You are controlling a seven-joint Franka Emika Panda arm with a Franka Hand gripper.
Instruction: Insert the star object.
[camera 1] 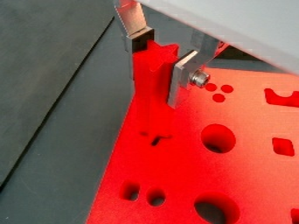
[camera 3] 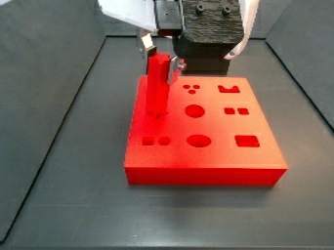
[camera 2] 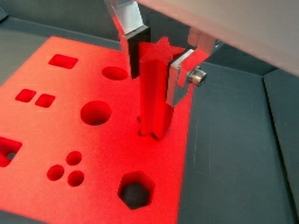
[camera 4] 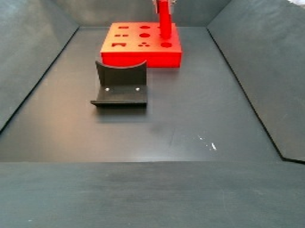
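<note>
The star object, a tall bright-red peg [camera 2: 152,101], stands upright between the silver fingers of my gripper [camera 2: 156,66]. The gripper is shut on its upper end. It shows the same way in a wrist view [camera 1: 149,96] under the gripper [camera 1: 158,63]. The peg's lower end meets the big flat red block [camera 2: 111,144] at a small star-shaped hole [camera 1: 153,137] near one edge. I cannot tell how deep it sits. In a side view the peg [camera 3: 156,88] rises from the block's left part [camera 3: 196,164], with the gripper [camera 3: 159,51] above it.
The red block [camera 4: 141,59] has several other shaped holes: round, square and hexagonal. The dark L-shaped fixture [camera 4: 119,87] stands on the dark grey floor in front of the block. Sloped dark walls enclose the floor on both sides.
</note>
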